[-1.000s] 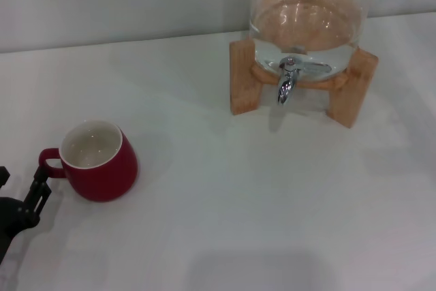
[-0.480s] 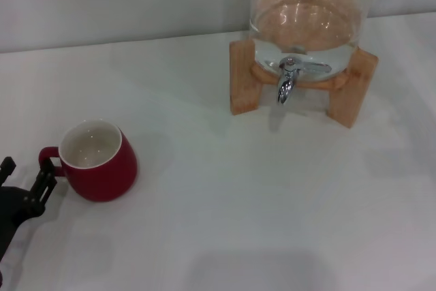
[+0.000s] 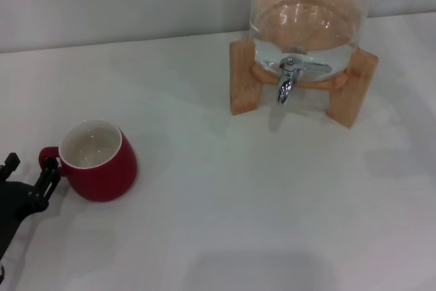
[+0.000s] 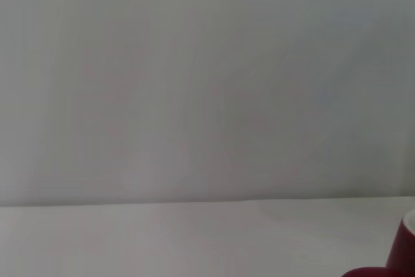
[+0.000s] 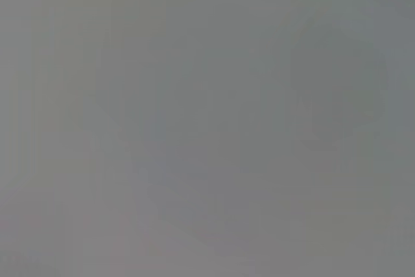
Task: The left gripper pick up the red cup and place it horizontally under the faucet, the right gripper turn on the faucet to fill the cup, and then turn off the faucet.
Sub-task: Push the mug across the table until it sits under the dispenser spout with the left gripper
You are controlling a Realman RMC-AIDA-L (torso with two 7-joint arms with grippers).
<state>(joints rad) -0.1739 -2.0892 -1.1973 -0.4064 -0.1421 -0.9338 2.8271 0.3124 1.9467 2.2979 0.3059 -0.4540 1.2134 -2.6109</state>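
Observation:
The red cup (image 3: 100, 163) stands upright on the white table at the left, its white inside showing and its small handle pointing left. My left gripper (image 3: 29, 171) reaches in from the lower left corner, open, with one black finger (image 3: 46, 179) right against the handle and the other further left. In the left wrist view only a sliver of the red cup (image 4: 403, 252) shows at the frame's edge. The faucet (image 3: 287, 81) juts from the glass dispenser (image 3: 304, 18) at the back right, with nothing beneath it. The right gripper is out of view.
The dispenser rests on a wooden stand (image 3: 244, 85) with legs on both sides of the faucet. A pale wall runs behind the white table (image 3: 225, 195). The right wrist view shows only plain grey.
My left gripper has crept forward towards the cup's handle, and its near finger now reaches the handle. The cup and the dispenser have stayed put.

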